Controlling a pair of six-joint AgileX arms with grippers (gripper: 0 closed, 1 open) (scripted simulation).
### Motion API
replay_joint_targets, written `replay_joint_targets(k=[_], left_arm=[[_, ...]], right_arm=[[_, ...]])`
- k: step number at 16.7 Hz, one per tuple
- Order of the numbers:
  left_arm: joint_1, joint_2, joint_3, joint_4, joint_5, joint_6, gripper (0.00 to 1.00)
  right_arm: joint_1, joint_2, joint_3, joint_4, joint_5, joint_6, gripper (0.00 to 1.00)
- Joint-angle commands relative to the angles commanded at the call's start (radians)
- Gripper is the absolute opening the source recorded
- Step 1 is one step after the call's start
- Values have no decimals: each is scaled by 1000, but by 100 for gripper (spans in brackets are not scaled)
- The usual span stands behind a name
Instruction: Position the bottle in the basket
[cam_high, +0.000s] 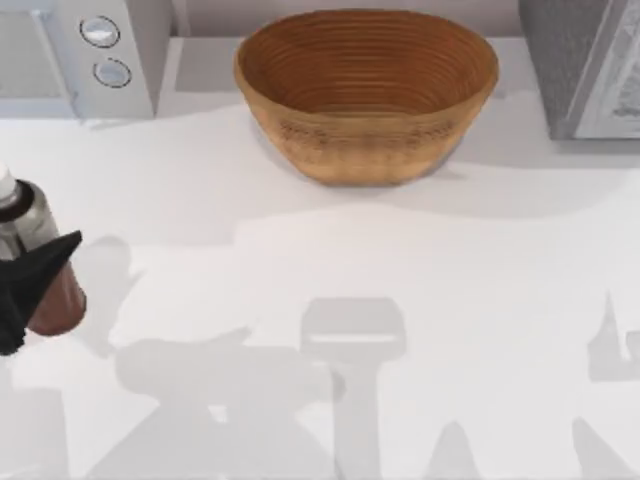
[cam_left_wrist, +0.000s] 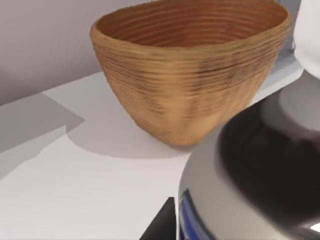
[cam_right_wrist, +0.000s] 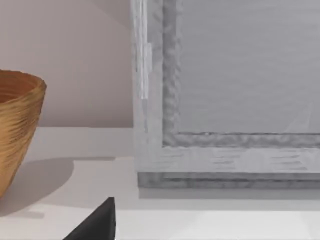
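Bottle (cam_high: 35, 255): far left table edge, partly cut off, lifted in my grip.
Left gripper (cam_high: 30, 285): pinching the bottle's body; fingers mostly hidden.
Basket (cam_high: 366, 92): back centre, nothing inside.
Right gripper (cam_right_wrist: 95, 225): only a dark fingertip seen; spread unclear.

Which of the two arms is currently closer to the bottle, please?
The left. Its gripper is right at the bottle by the table's left edge, dark fingers across the bottle's body. The right gripper is over by the grey appliance, beyond the basket.

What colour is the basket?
Tan-brown, with ribbed rings inside the basket; top view shows it best.
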Motion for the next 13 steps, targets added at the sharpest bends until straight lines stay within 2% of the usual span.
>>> replay_joint_targets(k=[3,6,13], left_arm=[[100,-178,-17,-191,90,44,0],[159,-274,-26,-287,144,71,0],[156,-274,-13,-297,139,74,0]], right_arm=[[0,0,0,0,0,0,100],[0,0,0,0,0,0,100],[0,0,0,0,0,0,100]])
